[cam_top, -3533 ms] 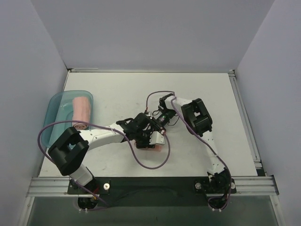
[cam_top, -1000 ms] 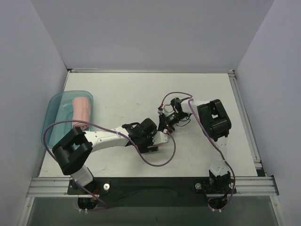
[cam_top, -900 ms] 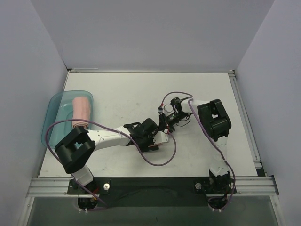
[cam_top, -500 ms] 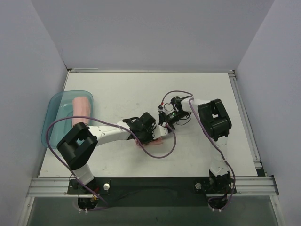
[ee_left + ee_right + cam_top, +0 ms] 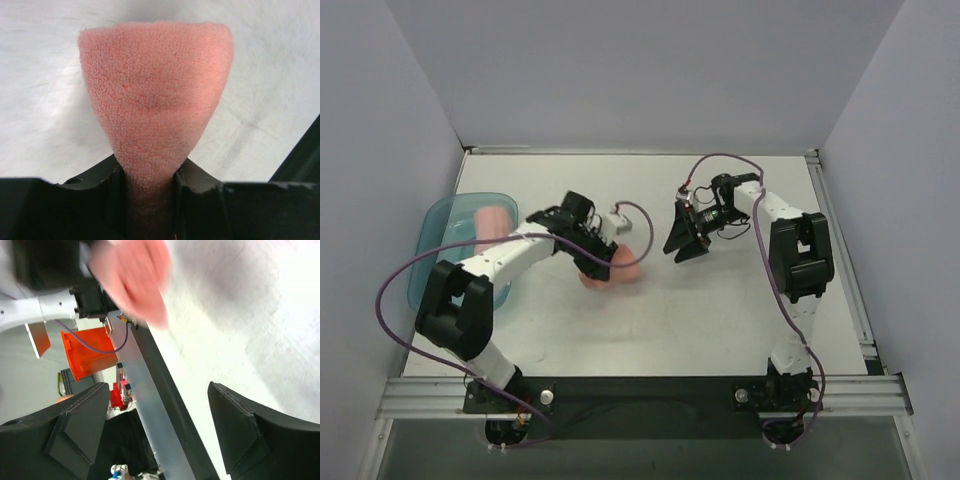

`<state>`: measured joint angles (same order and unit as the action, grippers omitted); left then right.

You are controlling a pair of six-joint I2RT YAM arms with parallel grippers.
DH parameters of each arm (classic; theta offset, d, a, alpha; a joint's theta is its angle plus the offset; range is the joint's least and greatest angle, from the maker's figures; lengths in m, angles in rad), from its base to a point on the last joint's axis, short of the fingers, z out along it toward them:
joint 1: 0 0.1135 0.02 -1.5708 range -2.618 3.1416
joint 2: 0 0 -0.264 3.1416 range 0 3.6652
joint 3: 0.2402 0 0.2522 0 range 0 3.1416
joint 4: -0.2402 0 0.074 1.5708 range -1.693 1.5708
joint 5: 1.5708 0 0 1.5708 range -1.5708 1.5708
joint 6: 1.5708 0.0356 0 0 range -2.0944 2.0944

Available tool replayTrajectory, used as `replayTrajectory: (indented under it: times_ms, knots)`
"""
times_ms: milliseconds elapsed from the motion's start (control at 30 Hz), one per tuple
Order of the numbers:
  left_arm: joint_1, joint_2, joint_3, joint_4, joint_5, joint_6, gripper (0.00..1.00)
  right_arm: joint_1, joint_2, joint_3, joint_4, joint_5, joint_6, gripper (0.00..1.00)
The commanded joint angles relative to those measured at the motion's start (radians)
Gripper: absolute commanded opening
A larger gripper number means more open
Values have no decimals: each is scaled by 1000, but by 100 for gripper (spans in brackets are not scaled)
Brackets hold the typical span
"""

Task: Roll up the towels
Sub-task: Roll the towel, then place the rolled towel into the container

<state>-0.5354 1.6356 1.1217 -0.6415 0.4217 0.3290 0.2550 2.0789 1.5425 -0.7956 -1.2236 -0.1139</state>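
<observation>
From the top external view, a salmon-pink rolled terry towel [image 5: 617, 265] is seen at the tip of the left pincer [image 5: 603, 258], left of centre over the white counter [image 5: 720, 310]. Whether it touches the counter cannot be told. A second salmon-pink towel roll [image 5: 495, 222] is seen lying in the translucent teal plastic tray [image 5: 432, 228] at the left edge. The right pincer [image 5: 682, 240] is held near the gripped towel, to its right and apart from it.

In the left wrist view, the grip hidden from above is shown. The left pincer [image 5: 150, 182] is clamped on the towel's [image 5: 155, 95] pinched end, and the cloth flares wide beyond the fingers [image 5: 107, 176].

In the right wrist view, the right pincer [image 5: 157, 395] is shown spread wide, with nothing held between. The towel [image 5: 132, 277] is seen only as a pink blur at upper left.
</observation>
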Motion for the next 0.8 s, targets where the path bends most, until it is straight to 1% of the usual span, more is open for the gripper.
replayTrajectory:
  times_ms: [0, 67, 100, 167, 200, 233, 300, 333, 400, 433, 500, 533, 667, 767]
  knots:
    - [214, -94, 137, -104, 160, -51, 0, -25, -91, 2, -217, 19, -153, 81]
    - [300, -118, 187, -136, 169, -56, 0, -49, -106, -19, -235, 53, -174, 82]
    - [401, -120, 244, -176, 207, -64, 0, -57, -118, -39, -243, 58, -184, 82]
    - [495, -109, 305, -219, 229, -79, 0, -85, -125, -48, -270, 67, -213, 83]
    - [547, -103, 372, -262, 230, -76, 0, -94, -128, -51, -280, 70, -219, 84]
    - [645, -92, 400, -279, 238, -79, 0, -100, -132, -53, -287, 73, -227, 84]
    - [730, -86, 449, -303, 215, -81, 0, -114, -135, -48, -301, 91, -230, 86]
    - [799, -82, 489, -311, 171, -76, 0, -118, -134, -44, -303, 95, -230, 86]
    - [845, -77, 510, -314, 99, -50, 0, -123, -126, -36, -309, 105, -228, 87]
    - [870, -71, 529, -314, -6, -42, 0, -123, -122, -30, -307, 111, -227, 88]
    - [891, -51, 536, -316, -90, -4, 0, -123, -111, -24, -307, 118, -225, 89]
    - [906, -42, 538, -316, -162, 7, 0, -123, -103, -22, -309, 121, -224, 90]
    - [946, 10, 526, -304, -271, 31, 0, -123, -77, 2, -327, 188, -214, 92]
    - [977, 65, 521, -297, -282, 24, 0, -132, -40, 54, -447, 243, -297, 93]
